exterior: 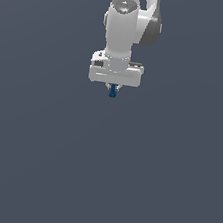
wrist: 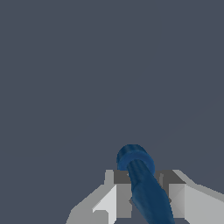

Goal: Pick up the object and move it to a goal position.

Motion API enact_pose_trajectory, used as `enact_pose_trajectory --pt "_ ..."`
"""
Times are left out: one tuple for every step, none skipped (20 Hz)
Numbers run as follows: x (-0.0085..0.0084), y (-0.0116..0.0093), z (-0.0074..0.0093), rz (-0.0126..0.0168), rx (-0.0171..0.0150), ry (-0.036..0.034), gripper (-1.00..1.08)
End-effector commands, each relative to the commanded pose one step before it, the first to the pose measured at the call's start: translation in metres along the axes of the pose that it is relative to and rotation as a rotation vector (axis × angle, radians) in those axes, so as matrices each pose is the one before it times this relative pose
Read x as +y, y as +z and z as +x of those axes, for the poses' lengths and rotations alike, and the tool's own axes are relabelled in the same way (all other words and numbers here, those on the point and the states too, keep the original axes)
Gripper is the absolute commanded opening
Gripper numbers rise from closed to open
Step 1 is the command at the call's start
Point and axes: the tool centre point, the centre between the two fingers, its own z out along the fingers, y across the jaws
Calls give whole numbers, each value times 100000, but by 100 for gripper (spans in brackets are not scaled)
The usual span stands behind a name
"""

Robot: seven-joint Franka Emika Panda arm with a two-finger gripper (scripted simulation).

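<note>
Carrying looks like the step in hand: my gripper, upper centre of frame, is clamped on the blue object, which I judge needs steady moving to the unseen goal.

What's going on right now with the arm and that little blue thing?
End effector shut on blue object. Object clamped between both fingers, its rounded end sticking out past them. Nothing else in view.
</note>
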Motion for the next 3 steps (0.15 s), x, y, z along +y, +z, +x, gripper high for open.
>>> enact_pose_trajectory --pt "-23 -360 -233 3 -61 3 -100" --pt "-3 -59 -25 0 0 0 -100" --pt "-1 -19 -7 0 0 0 -100"
